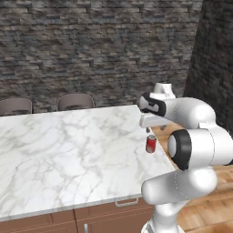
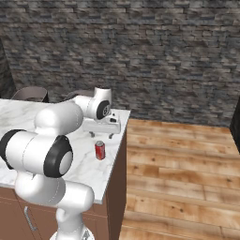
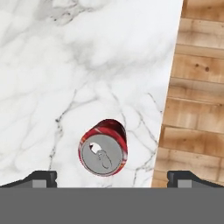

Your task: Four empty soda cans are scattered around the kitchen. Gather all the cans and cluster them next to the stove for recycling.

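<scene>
So the arm is reaching out over the marble bench [image 1: 68,150] with its hand [image 1: 149,129] pointing straight down, hanging just above a red soda can [image 1: 151,144]. The can is standing upright on the marble, close to the bench's right-hand edge, with the wooden floor [image 2: 187,164] right past that edge. From the other side you can see the same thing: the hand [image 2: 102,136] is up in the air over the can [image 2: 100,150], not touching it.

Looking down from the hand's own camera, the can [image 3: 103,151] shows its silver top with the pull tab, red sides peeking out around it. The two fingertips [image 3: 41,178] sit wide apart, one well off to each side of the can, so the fingers are spread with nothing between them gripped. The can sits roughly between the tips but a bit closer to the left one in that view.

Behind the bench there's a dark stone brick wall [image 1: 100,50], and the backs of two chairs [image 1: 75,101] poke up over the far edge. Brown cabinet fronts [image 1: 104,214] with a handle run under the marble on the near side.
</scene>
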Motion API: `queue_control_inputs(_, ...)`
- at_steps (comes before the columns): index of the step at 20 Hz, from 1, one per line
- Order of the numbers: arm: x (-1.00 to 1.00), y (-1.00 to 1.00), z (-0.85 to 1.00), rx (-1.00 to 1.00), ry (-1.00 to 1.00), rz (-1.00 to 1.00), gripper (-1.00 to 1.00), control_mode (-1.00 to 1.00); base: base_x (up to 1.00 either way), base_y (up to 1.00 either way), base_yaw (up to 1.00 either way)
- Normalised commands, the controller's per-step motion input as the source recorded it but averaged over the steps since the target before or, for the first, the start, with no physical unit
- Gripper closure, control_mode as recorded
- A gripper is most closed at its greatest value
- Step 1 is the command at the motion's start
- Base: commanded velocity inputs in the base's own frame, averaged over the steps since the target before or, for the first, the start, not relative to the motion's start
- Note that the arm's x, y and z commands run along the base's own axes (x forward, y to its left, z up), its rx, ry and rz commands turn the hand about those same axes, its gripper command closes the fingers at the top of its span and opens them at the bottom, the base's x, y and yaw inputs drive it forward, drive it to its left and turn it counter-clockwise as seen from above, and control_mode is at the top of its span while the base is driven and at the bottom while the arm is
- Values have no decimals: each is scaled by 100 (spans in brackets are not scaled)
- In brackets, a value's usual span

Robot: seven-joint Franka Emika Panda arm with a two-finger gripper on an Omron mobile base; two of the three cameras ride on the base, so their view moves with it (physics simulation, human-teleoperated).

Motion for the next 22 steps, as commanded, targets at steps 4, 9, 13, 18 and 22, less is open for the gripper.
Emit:
queue_control_inputs(4,0,13,-15,0,0,0,-100,-100,0,0,0)
queue_control_inputs(9,0,8,-8,0,0,0,-100,-100,0,0,0)
queue_control_inputs(13,0,0,-5,0,0,0,-100,-100,0,0,0)
queue_control_inputs(18,-1,0,-17,0,0,0,-100,-100,0,0,0)
queue_control_inputs(22,-1,0,-17,0,0,0,-100,-100,0,0,0)
